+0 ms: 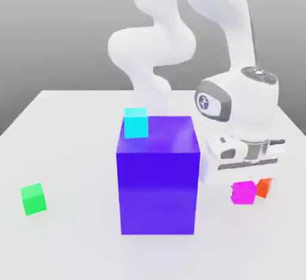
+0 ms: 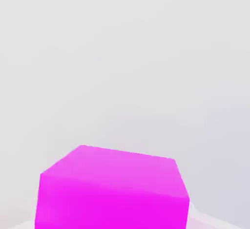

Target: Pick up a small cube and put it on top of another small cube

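Observation:
A small magenta cube (image 1: 242, 194) rests on the white table at the exterior view's right, touching a small orange cube (image 1: 265, 187) beside it. My gripper (image 1: 246, 183) has come straight down onto the magenta cube and is shut on it, with the cube still at table level. The hand view shows the magenta cube (image 2: 112, 189) very close under the hand. A small cyan cube (image 1: 136, 123) sits on the top back corner of a big blue block (image 1: 158, 183). A small green cube (image 1: 33, 199) lies alone at the exterior view's left.
The big blue block stands in the middle of the table (image 1: 72, 249), just left of my hand. My white arm (image 1: 239, 46) rises behind it. Bare table lies between the block and the green cube.

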Robot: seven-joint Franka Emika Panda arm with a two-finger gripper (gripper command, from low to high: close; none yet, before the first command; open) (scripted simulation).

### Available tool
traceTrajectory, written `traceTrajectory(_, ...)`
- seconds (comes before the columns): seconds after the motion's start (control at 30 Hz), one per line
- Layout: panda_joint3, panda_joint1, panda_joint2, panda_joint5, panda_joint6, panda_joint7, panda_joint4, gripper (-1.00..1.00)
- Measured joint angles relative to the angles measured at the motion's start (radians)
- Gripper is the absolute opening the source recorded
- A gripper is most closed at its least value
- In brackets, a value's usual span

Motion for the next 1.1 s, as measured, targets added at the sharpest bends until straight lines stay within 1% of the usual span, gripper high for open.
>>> traceTrajectory(0.07, -0.016, -0.006, -0.055, -0.027, -0.007, -0.098, 0.049, -1.00)
traceTrajectory(0.1, -0.041, -0.038, -0.071, -0.037, -0.012, -0.142, 0.066, -1.00)
traceTrajectory(0.3, -0.192, -0.305, -0.095, -0.034, -0.071, -0.368, 0.106, -1.00)
traceTrajectory(0.67, -0.491, -0.746, -0.111, -0.005, -0.186, -0.770, 0.158, -1.00)
traceTrajectory(0.73, -0.535, -0.820, -0.088, 0.025, -0.210, -0.787, 0.134, -1.00)
traceTrajectory(0.83, -0.536, -0.849, -0.007, 0.095, -0.166, -0.815, 0.117, -1.00)
traceTrajectory(0.97, -0.478, -0.873, 0.127, 0.196, -0.049, -0.884, 0.121, -1.00)
traceTrajectory(1.0, -0.470, -0.878, 0.145, 0.208, -0.033, -0.892, 0.122, 1.00)
traceTrajectory(1.1, -0.470, -0.878, 0.145, 0.208, -0.033, -0.892, 0.122, 1.00)
